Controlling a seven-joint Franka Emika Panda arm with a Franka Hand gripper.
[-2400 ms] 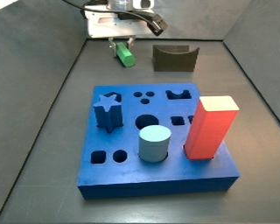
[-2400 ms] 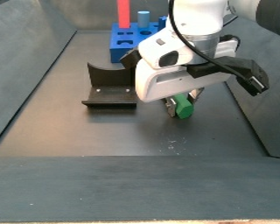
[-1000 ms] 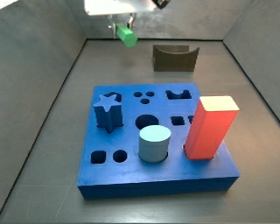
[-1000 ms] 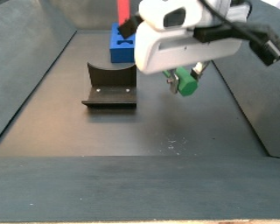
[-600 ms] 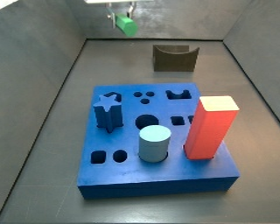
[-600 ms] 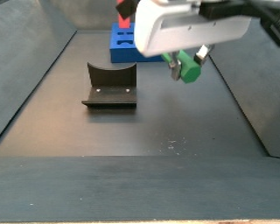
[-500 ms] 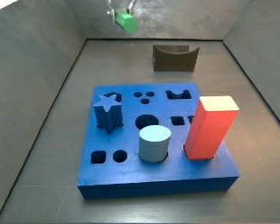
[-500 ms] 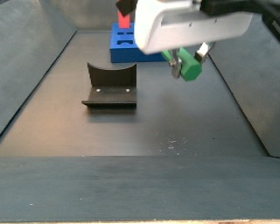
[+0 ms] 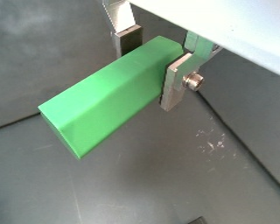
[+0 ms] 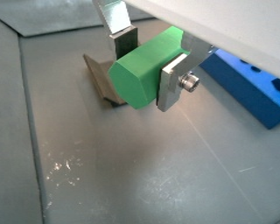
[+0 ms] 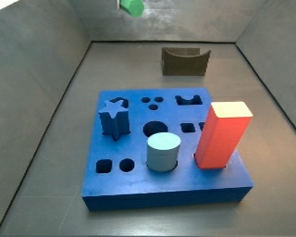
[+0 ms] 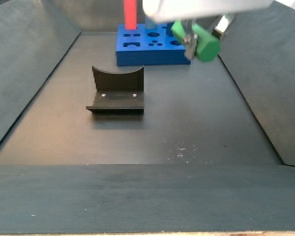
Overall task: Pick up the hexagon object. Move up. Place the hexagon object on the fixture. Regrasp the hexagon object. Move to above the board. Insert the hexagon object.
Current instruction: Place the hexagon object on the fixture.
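gripping the hexagon object between its fingers, the gripper hangs high over the floor, clear of everything. in both wrist views the silver plates are clamped on the green bar's sides, near one end, with most of its length jutting out free. a second ago the bar sat lower in both side views; now only a green sliver shows at the upper edge of a side view, and the arm's body has gone out of frame. that means the lift is about done. the fixture stands empty on the floor, well apart from the bar, and its notch also shows in a wrist view. the board still has its slots open. next comes carrying the bar across and lowering it onto the fixture's notch.
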